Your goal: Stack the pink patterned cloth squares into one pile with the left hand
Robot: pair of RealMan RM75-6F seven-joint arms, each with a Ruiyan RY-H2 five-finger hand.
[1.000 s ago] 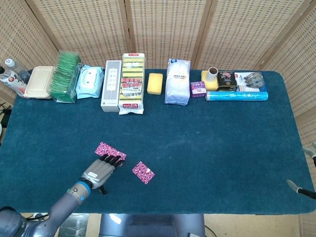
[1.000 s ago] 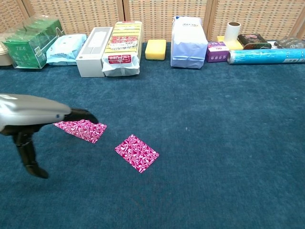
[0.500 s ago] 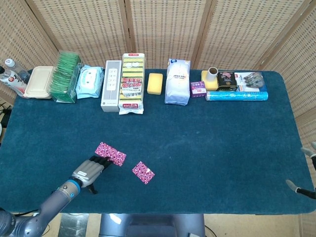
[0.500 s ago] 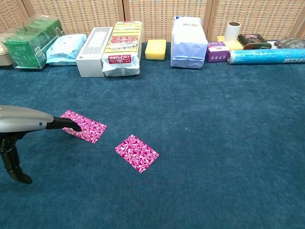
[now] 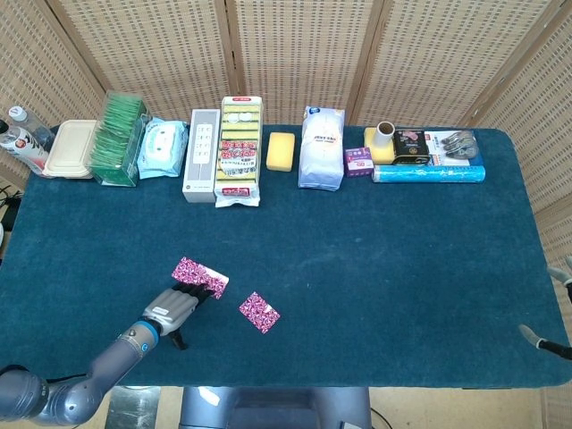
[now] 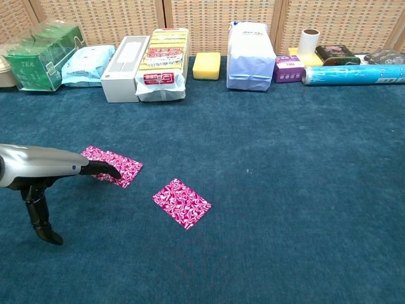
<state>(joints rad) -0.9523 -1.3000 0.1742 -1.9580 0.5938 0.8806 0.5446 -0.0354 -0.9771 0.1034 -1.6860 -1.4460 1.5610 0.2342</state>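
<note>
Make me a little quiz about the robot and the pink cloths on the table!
1. True or false: the two pink cloths are already in one pile.
2. Which hand reaches over a pink cloth: A left, B right?
3. Fill in: the sponge at the back is ____.

Key:
1. False: the far cloth and near cloth lie apart.
2. A: the left hand.
3. Yellow: the sponge.

Both views were evenly and brightly lit from above, with soft, faint shadows cast on the desk (image 5: 375, 268). Some glare was seen on the pink cloths. The nearest arm was slightly blurred in the chest view.
</note>
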